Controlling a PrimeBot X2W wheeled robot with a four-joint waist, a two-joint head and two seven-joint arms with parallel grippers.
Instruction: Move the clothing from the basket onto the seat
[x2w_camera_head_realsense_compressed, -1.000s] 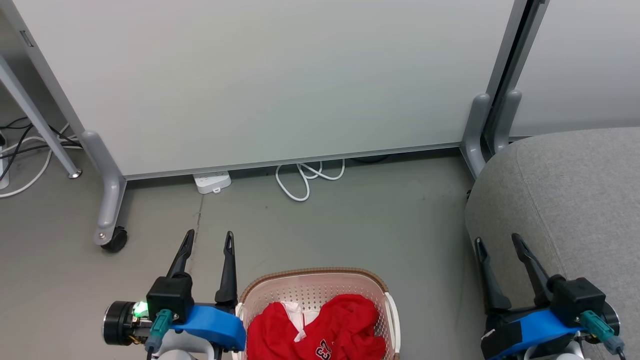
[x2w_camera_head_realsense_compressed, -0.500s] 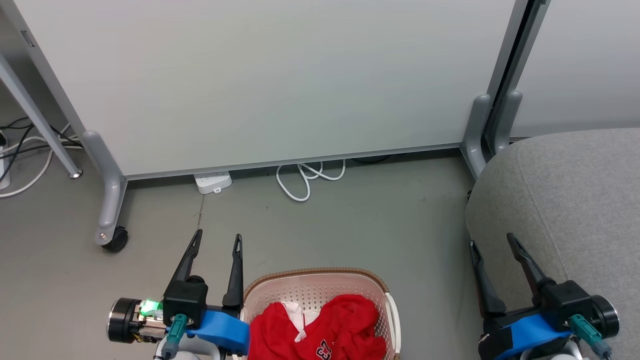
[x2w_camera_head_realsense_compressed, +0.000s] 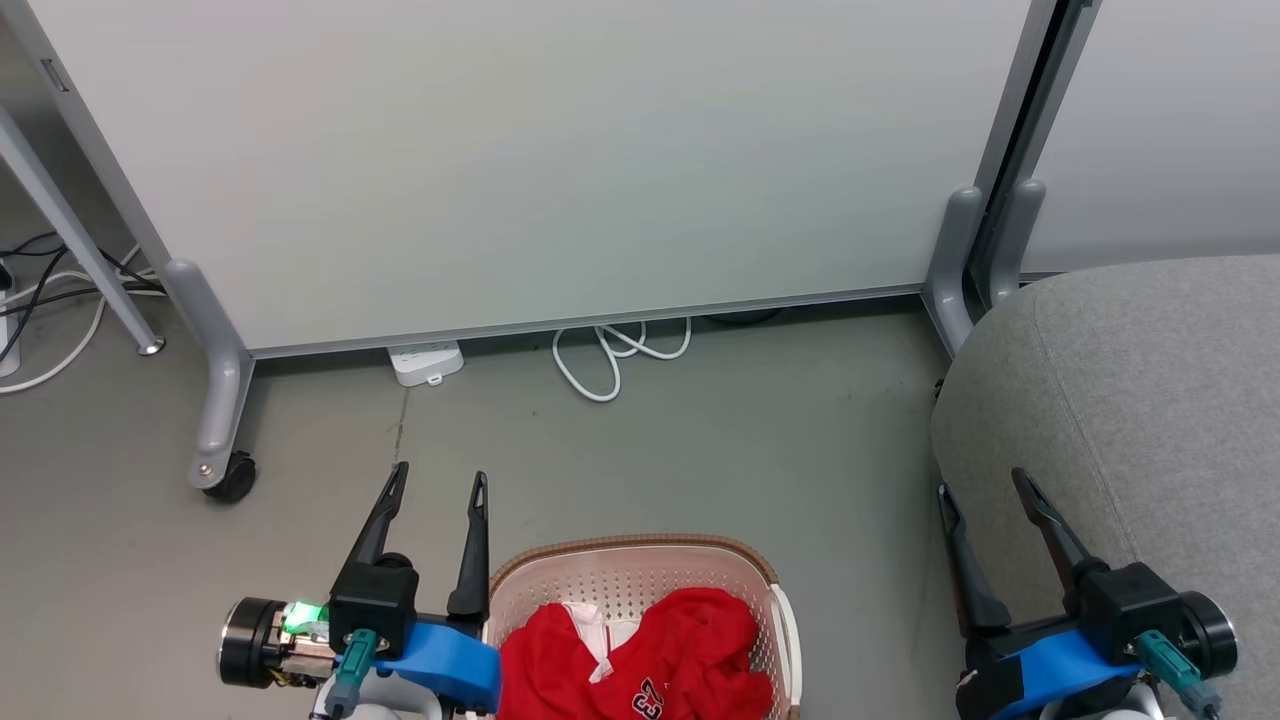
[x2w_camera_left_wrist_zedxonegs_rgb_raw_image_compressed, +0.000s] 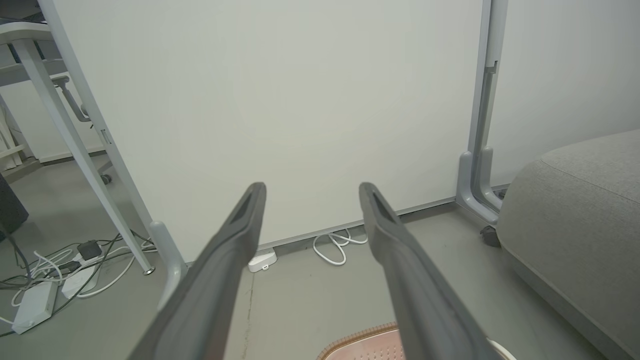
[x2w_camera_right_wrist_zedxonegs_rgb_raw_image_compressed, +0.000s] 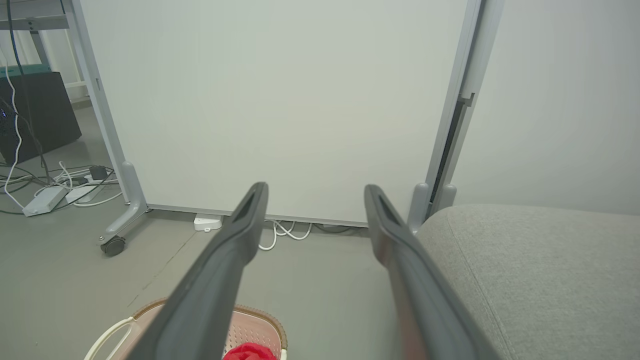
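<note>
Grey floor (x2w_camera_head_realsense_compressed: 700, 440) carries the basket (x2w_camera_head_realsense_compressed: 630, 545); the clothing (x2w_camera_head_realsense_compressed: 690, 650) lies heaped inside, toward its right wall. Both the left gripper (x2w_camera_head_realsense_compressed: 440, 478) and the right gripper (x2w_camera_head_realsense_compressed: 985, 480) hover empty, fingers apart. Advised: descend straight, pinch the heap's crest, lift clear of the rim. Heap crumpled, broadest across the basket; no definite heading. The seat (x2w_camera_head_realsense_compressed: 1150, 400) stands beyond the basket's right side.

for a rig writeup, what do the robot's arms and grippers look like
The left gripper and right gripper each have two long dark grey tapered fingers with slotted tips on a black block. Behind sit a blue wrist shell, a teal plug and a black round joint, lit green on the left.
</note>
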